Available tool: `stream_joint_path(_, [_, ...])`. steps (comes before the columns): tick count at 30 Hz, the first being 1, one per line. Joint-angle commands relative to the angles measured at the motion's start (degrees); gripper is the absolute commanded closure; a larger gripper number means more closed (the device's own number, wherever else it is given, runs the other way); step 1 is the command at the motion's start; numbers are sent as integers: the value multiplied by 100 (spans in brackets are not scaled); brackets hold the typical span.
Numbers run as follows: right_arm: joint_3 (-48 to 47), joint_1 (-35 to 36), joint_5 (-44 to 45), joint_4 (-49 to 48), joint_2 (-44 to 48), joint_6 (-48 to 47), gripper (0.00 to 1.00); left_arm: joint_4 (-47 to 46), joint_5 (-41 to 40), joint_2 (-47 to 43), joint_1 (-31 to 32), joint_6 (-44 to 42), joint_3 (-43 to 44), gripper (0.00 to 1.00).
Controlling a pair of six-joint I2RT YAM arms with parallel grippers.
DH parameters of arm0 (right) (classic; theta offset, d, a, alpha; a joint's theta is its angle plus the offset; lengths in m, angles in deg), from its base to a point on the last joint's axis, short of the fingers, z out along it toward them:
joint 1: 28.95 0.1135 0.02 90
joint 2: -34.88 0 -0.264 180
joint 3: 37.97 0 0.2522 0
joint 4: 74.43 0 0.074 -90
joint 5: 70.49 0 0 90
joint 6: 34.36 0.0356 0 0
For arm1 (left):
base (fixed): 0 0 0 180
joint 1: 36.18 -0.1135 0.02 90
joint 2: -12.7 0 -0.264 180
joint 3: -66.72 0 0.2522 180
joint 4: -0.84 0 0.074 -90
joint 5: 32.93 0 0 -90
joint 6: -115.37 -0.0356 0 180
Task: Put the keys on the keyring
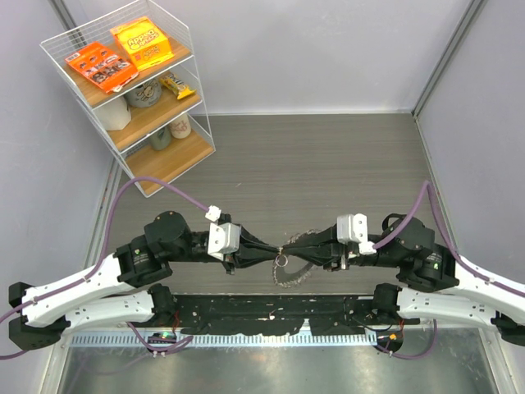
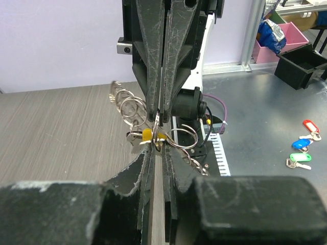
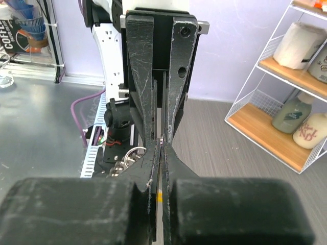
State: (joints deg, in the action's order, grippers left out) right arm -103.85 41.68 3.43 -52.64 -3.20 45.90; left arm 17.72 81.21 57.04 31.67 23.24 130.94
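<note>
silvery, floppy chain links of the keyring hang below the spot where the left gripper and the right gripper meet tip to tip, over the near edge of the grey wood-grain table. the left one is clenched on what looks like the tiny yellow-headed key, the right one on a thin wire ring of the loop. slippage is the risk i would judge most likely: smooth hard metal between scuffed black plastic fingers could twist or pop free, dropping everything.
</note>
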Motion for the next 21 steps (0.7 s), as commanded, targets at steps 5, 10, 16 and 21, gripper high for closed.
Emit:
stream_joint_path(5, [474, 47, 192, -2060, 117, -169, 95, -276, 170, -39, 9, -24, 61, 84])
stream_joint_path(10, [799, 65, 254, -2701, 64, -169, 95, -276, 161, -74, 8, -15, 52, 84])
stream_joint_path(16, [1019, 109, 342, -3193, 47, -107, 94, -276, 91, -127, 0, -7, 34, 83])
stream_joint_path(21, [1221, 109, 377, -3562, 12, 59, 94, -276, 12, -127, 9, -7, 34, 83])
